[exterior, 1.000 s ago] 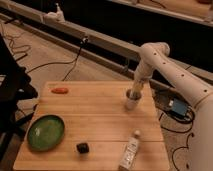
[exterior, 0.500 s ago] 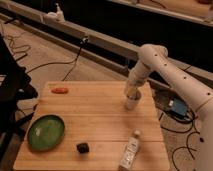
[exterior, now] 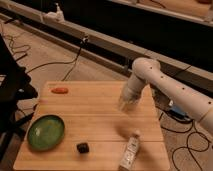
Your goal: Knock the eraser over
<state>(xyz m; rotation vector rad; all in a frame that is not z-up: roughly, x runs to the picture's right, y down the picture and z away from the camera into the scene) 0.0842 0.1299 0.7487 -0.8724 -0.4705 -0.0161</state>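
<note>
The eraser (exterior: 82, 147) is found near the front edge of the wooden table (exterior: 95, 107), just beside the green plate (exterior: 46, 132) and left of the white bottle (exterior: 130, 150). The gripper (exterior: 126, 103) is held over the table's right part, well apart from the eraser; whether it is wide or narrow cannot be told. A low approach between plate and bottle is probably needed, with the block pushed sideways near its top so that neither neighbour is struck.
</note>
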